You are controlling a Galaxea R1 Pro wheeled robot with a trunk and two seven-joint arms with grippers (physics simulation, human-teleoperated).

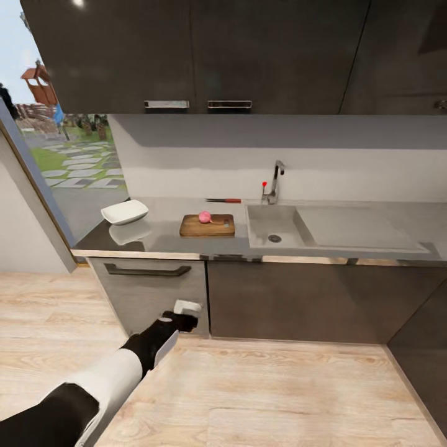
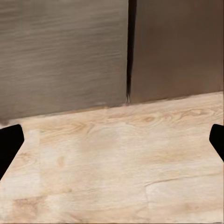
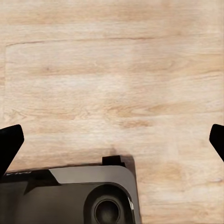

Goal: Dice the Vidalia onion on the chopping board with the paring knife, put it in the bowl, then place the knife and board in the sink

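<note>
Resting on one chopping board (image 1: 207, 225), one onion (image 1: 204, 216); one bowl (image 1: 125, 212), one knife (image 1: 223, 200); both hands released.

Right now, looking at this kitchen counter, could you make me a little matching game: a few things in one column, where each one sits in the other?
Things:
1. onion
2. paring knife
3. bowl
4. tap

Places:
A. at the counter's window end
B. on the chopping board
C. behind the sink basin, at the wall
D. on the counter behind the board, near the wall

Pairs: 1-B, 2-D, 3-A, 4-C
</note>
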